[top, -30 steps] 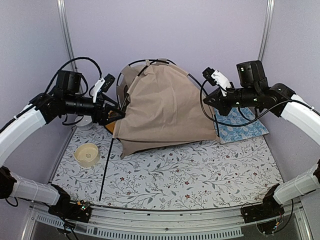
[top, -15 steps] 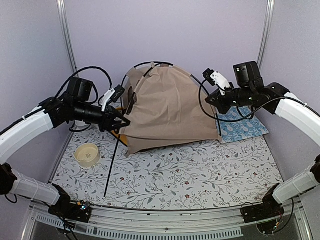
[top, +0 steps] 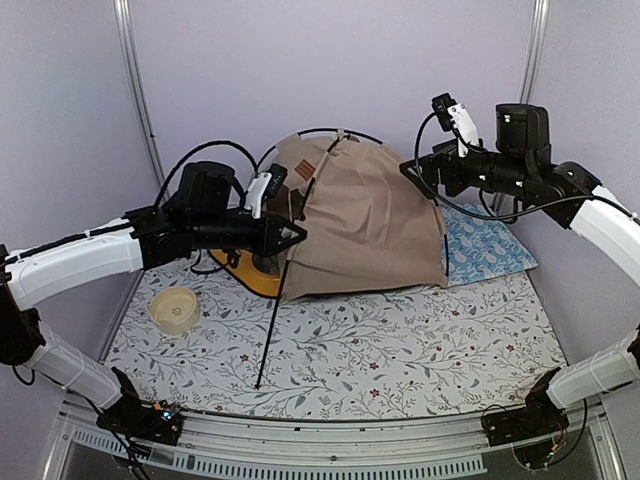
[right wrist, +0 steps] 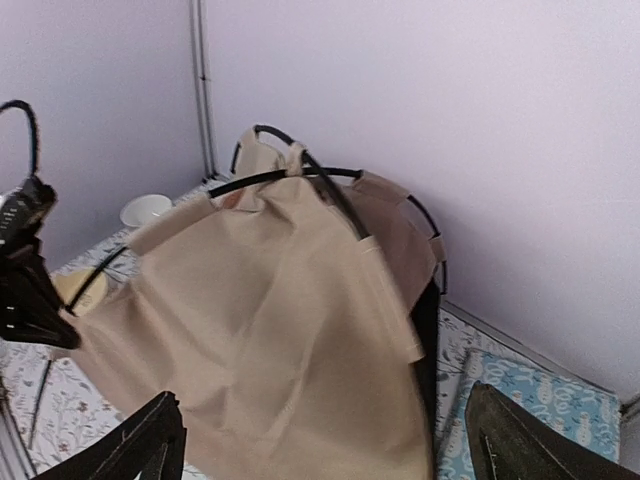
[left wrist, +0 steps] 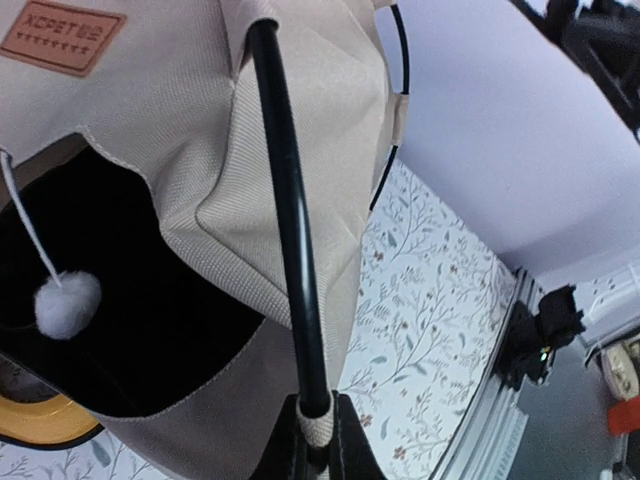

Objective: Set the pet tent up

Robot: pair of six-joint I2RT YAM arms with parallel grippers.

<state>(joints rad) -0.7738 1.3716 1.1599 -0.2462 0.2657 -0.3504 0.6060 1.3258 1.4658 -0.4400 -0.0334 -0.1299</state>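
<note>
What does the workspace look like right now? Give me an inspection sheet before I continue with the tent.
Surface: floral-print mat, lying flat.
Job's things: pet tent standing at the back, with poles arched over its top. One black pole runs from its front-left corner down across the mat. The label patch and pom-pom are at the opening.
Clutter: cream bowl at the left; yellow feeder partly hidden at the tent's left; blue patterned cushion at the tent's right.
Grippers: left gripper shut on the black pole at the tent's corner sleeve; right gripper open by the tent's upper right, holding nothing.
Cables: black cables loop over both wrists.
Surroundings: lavender walls and metal corner posts; a white bowl also seen at the back left.
</note>
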